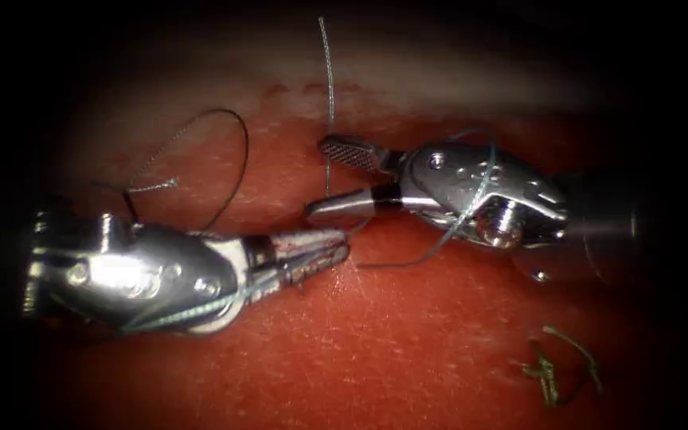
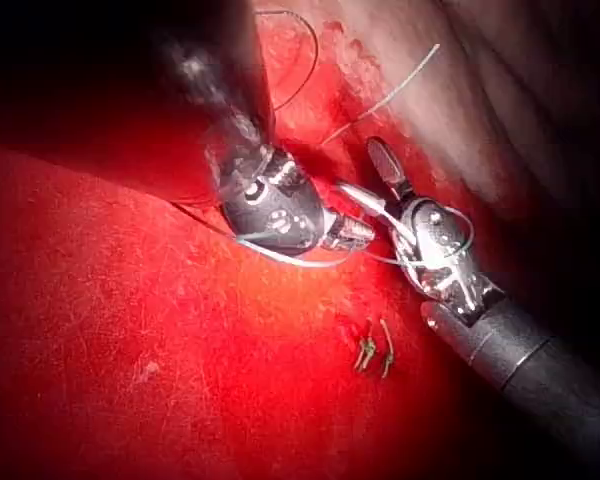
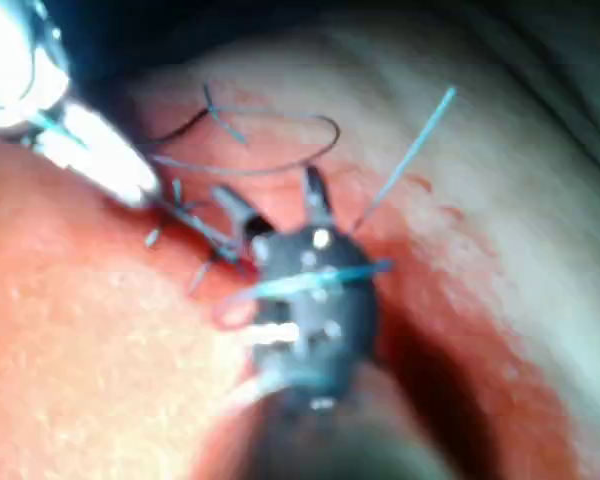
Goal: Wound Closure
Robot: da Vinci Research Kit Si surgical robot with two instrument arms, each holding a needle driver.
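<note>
Nearest the endoscope, cut ends (image 1: pixel 555 366) of thread lay on the tissue (image 1: pixel 408 342) at lower right. Just beyond, the left gripper (image 1: pixel 342 243) reached in from the left, its jaws closed or nearly so; thread (image 1: pixel 447 235) ran to its tip, and it seemed to hold that strand, though the exact grip was hard to make out. Close to it, the right gripper (image 1: pixel 324 177) stood with its 2 jaws spread wide and held nothing, while the thread looped over its wrist. Farther back, a dark loop of thread (image 1: pixel 236 151) lay on the tissue at left, and a pale tail (image 1: pixel 328 72) rose toward the far edge. I could not make out the needle or the cut itself. Judging by the wrap, a knot was being formed; the next move would call for the open gripper to take a free end cleanly.
</note>
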